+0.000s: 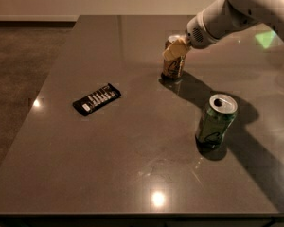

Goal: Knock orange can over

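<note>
The orange can stands upright on the dark grey table, at the far middle right. It is orange-gold with a dark curly logo. My gripper reaches in from the upper right on a white arm and sits at the can's upper front, covering most of its top. It looks to be touching the can.
A green can stands upright at the near right, tilted slightly in view. A flat black snack wrapper lies at the left middle. The table's left edge drops to a brown floor.
</note>
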